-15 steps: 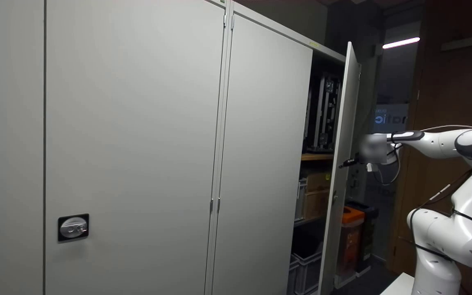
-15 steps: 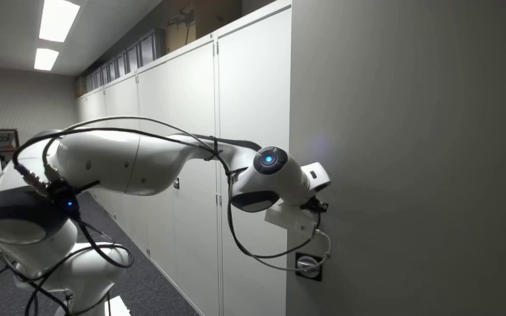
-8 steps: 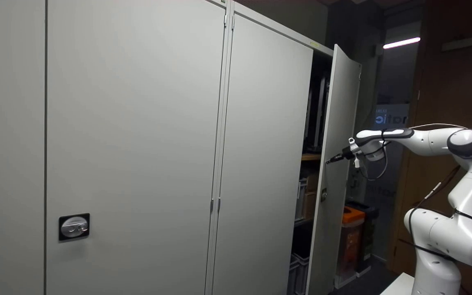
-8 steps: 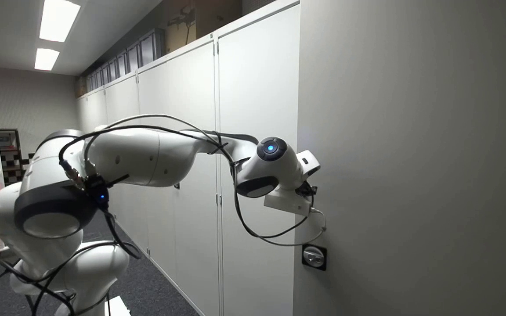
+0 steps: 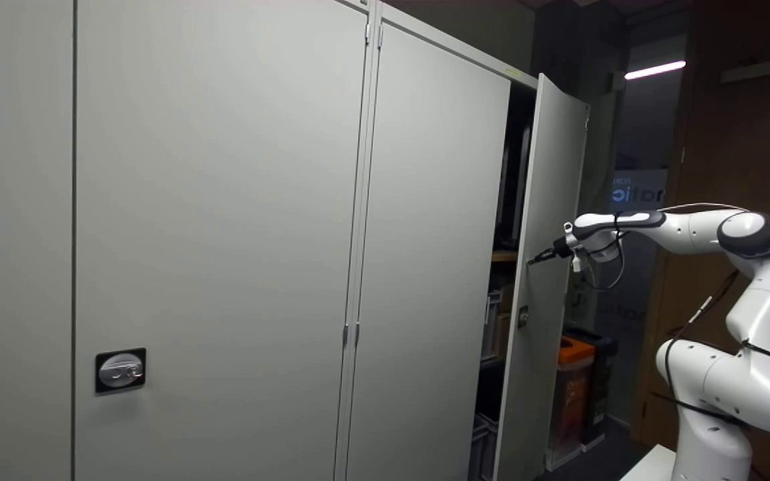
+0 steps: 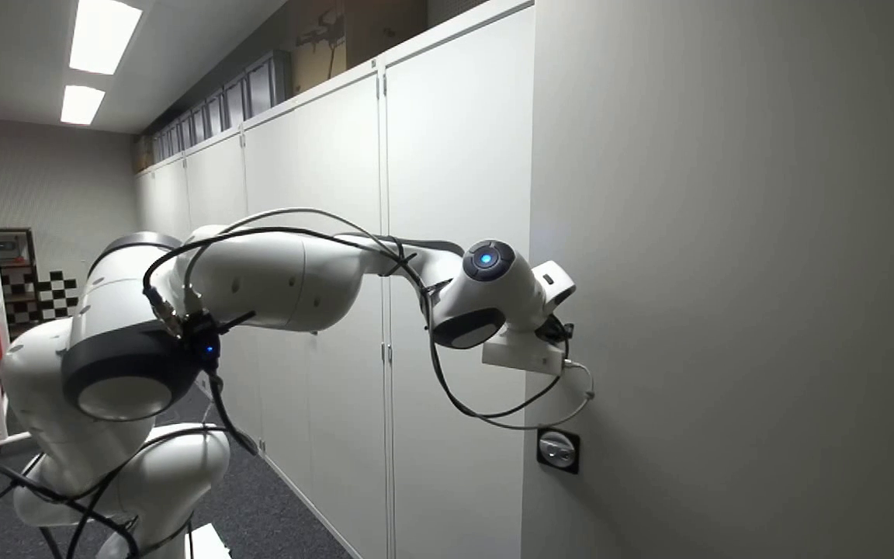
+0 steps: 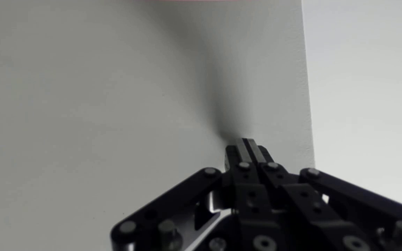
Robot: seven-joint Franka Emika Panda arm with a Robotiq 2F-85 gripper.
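the jaws are closed together with nothing between them, fingertips (image 7: 242, 151) at or nearly at the outer face of the door (image 5: 551, 200), just inside its free edge. behind the door, which stands ajar, is the cupboard (image 5: 438, 200); just past the door's hinge side is an orange-lidded bin (image 5: 569, 401); on the door, below the jaws, sits the lock (image 6: 559, 450). pressing on the door looks like the step: best go slowly and squarely, follow its arc, and don't let the fingertips slide off the edge.
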